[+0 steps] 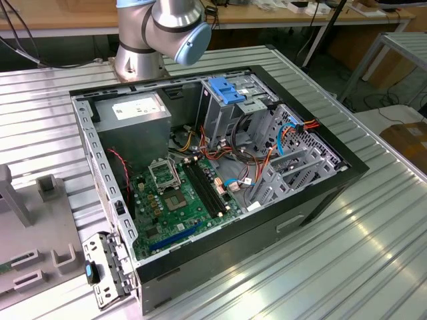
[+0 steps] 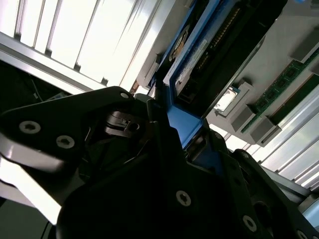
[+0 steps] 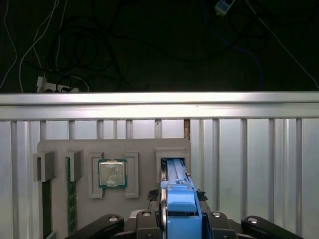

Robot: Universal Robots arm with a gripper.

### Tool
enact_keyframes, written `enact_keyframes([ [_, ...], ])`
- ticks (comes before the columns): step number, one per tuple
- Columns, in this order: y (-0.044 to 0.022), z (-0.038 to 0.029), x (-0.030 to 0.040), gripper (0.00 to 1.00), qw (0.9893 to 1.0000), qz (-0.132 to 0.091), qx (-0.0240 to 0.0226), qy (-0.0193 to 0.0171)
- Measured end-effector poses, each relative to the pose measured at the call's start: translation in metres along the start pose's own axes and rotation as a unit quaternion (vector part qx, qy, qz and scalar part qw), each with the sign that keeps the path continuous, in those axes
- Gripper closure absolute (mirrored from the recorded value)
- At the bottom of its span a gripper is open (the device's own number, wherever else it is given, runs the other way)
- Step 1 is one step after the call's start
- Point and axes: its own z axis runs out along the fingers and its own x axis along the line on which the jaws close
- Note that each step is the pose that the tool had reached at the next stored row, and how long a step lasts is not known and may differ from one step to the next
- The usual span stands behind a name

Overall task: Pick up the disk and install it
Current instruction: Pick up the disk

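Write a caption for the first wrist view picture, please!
Tool at the blue-railed disk, which stands in a slot of the grey tray beside a processor chip.

The open computer case (image 1: 280, 220) on the bench (image 1: 347, 267) is taken in by the exterior view, set high, fairly near and tilted down towards the arm (image 1: 163, 30) at the far side. A grey tray (image 1: 40, 227) is cut off at the exterior view's left. That tray is looked down on closely in the first wrist view, past the pincer (image 3: 180, 196) and the disk (image 3: 174, 172), towards the bench edge. In the second wrist view the pincer is looked along at very short range. Disk and tray are shared by both wrist views.
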Motion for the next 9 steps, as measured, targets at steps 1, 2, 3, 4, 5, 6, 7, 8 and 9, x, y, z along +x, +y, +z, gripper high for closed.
enact_keyframes([
  [1, 0.0000, 0.0000, 0.0000, 0.63, 1.0000, 0.000, 0.0000, 0.0000],
  [2, 0.0000, 0.0000, 0.0000, 0.63, 1.0000, 0.000, 0.0000, 0.0000],
  [3, 0.0000, 0.0000, 0.0000, 0.63, 1.0000, 0.000, 0.0000, 0.0000],
  [4, 0.0000, -0.0003, 0.0000, 0.63, 1.0000, 0.000, 0.0001, -0.0001],
  [5, 0.0000, -0.0005, 0.0000, 0.63, 1.0000, 0.000, 0.0003, 0.0000],
  [6, -0.0001, -0.0008, 0.0000, 0.63, 1.0000, 0.000, 0.0003, 0.0001],
  [7, -0.0001, -0.0026, -0.0001, 0.63, 1.0000, 0.000, 0.0001, 0.0007],
  [8, -0.0001, -0.0044, -0.0001, 0.63, 1.0000, 0.000, 0.0001, 0.0011],
  [9, -0.0001, -0.0065, -0.0002, 0.63, 1.0000, 0.000, 0.0000, 0.0016],
])
